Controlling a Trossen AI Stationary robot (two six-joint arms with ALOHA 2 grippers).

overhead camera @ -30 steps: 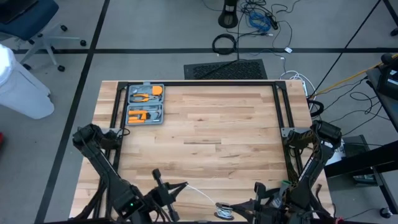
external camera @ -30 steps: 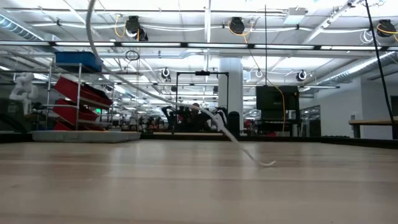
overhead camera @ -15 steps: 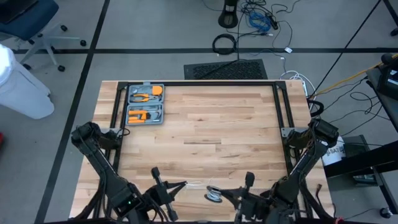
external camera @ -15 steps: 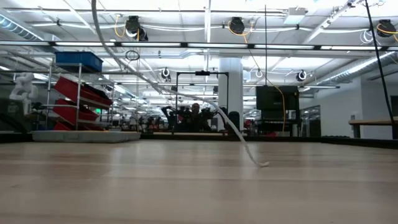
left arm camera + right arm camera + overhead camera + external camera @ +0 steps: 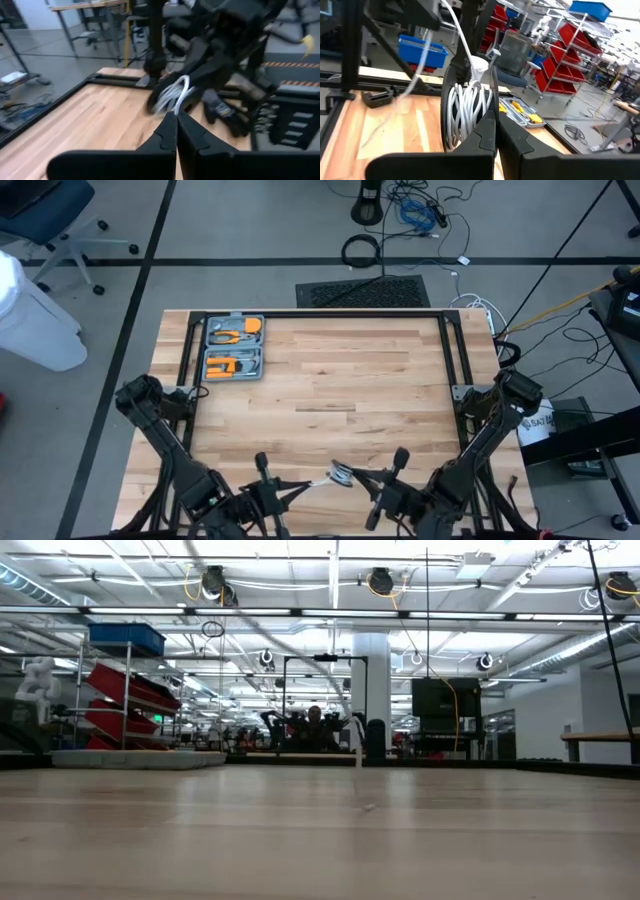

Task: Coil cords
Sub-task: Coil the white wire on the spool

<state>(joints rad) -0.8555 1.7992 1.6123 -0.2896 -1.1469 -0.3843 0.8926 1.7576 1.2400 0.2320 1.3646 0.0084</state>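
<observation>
- We see the right gripper (image 5: 496,116) clenched on the reel (image 5: 468,115), which carries several turns of the white cord (image 5: 465,107); in the high view the reel (image 5: 342,473) hangs above the near edge of the table (image 5: 330,370), between the two arms.
- The left gripper (image 5: 176,116) is clenched on the free run of the cord (image 5: 183,95), just beside the reel (image 5: 165,97).
- Risk, as we judge it: the two grips sit close together, so a pull from either arm could drag the cord through the left fingers or tug the reel out of the right ones.
- Risk: the wound turns lie loose and uneven on the reel; slack in the free run could let a loop slide off the rim and undo the coil.
- Risk: the arms nearly meet at the near edge, so a wide winding swing might bring them into contact.
- Surface: a pale wooden butcher-block table, bare apart from a grey tool case (image 5: 233,347) with orange tools at its far left corner.
- Room: a grey floor with black cables (image 5: 362,250), a floor mat (image 5: 362,291) beyond the table, and red shelving (image 5: 125,700) in the low view.
</observation>
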